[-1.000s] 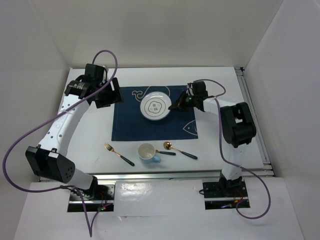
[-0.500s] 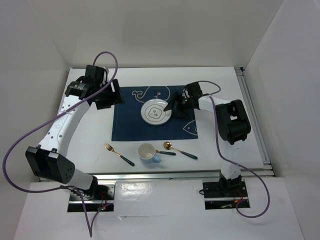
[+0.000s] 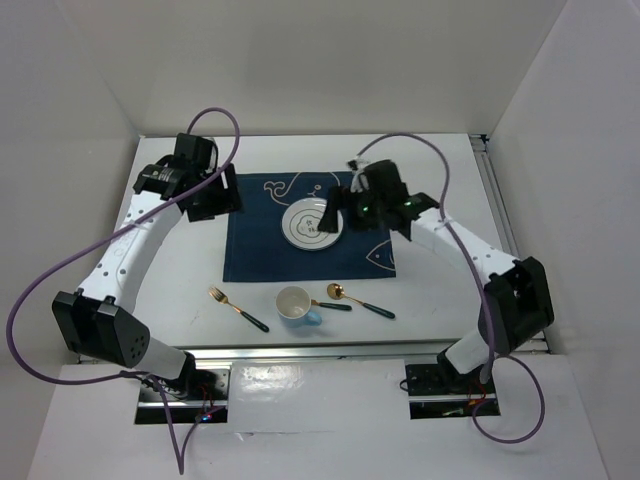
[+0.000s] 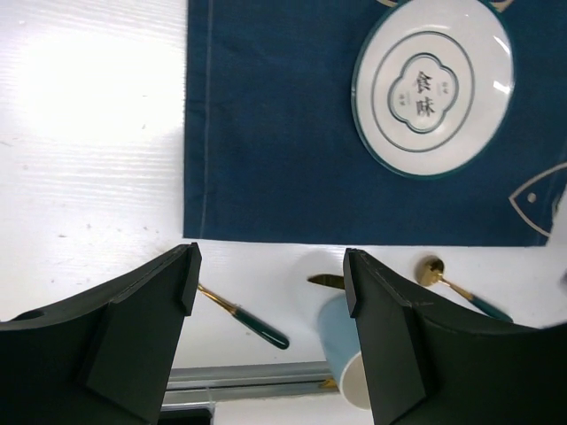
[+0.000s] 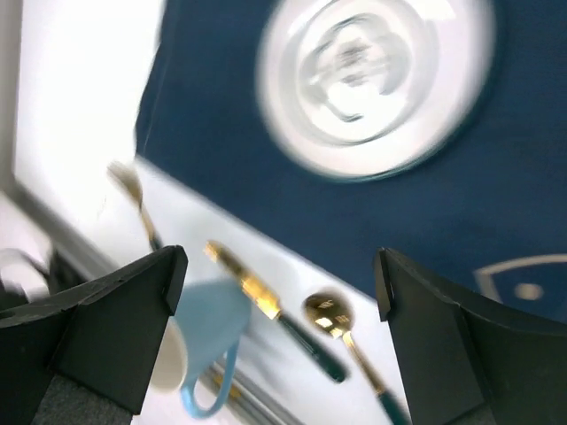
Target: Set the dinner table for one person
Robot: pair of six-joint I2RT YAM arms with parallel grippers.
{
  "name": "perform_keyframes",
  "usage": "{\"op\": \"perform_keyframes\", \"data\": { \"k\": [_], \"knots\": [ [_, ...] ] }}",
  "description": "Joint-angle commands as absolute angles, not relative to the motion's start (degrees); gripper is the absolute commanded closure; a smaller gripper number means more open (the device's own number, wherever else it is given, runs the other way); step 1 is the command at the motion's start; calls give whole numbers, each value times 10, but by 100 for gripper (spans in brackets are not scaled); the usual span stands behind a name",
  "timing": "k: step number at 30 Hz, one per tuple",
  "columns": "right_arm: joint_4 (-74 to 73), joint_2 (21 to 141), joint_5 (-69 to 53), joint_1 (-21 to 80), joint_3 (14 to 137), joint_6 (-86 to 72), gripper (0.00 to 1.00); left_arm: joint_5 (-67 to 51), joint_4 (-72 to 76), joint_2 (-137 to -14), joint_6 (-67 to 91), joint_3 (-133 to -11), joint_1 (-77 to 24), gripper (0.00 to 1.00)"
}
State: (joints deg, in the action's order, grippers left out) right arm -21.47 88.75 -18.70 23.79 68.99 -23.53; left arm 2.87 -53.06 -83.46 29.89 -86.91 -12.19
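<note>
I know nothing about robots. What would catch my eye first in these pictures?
On the white table lies a navy placemat with whale drawings, a white plate on it. From either side reach the left gripper and right gripper, both open and empty. Off the mat, toward the near edge, sit a blue cup, a fork and a spoon.

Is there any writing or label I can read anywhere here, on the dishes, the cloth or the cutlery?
"食味": two dark characters, one above the other, in the middle of the white plate, read in the left wrist view.
The same mark is too small to read in the top view and blurred in the right wrist view.
The blue placemat bears only drawings, no words.
No other text can be read.
</note>
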Motion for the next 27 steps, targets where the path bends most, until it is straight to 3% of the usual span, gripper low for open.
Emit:
{"op": "perform_keyframes", "data": {
  "k": [1, 4, 10, 18, 24, 25, 27],
  "knots": [
    [-286, 871, -160, 359, 691, -157, 0, 77, -545, -836, 279, -894, -119, 17],
    [-322, 871, -115, 445, 696, -145, 0, 94, -545, -841, 285, -894, -108, 17],
    [-327, 896, -91, 505, 676, -145, 2, 88, -545, -846, 285, -899, -102, 17],
    [-302, 954, -71, 541, 676, -145, 21, 81, -545, -841, 291, -882, -102, 17],
    [-296, 960, -56, 547, 682, -156, 61, 86, -545, -841, 291, -882, -102, 17],
    [-308, 951, -46, 547, 682, -156, 74, 86, -545, -836, 286, -882, -102, 17],
    [-322, 946, -24, 547, 705, -161, 85, 86, -545, -836, 286, -882, -97, 17]
  ]
}}
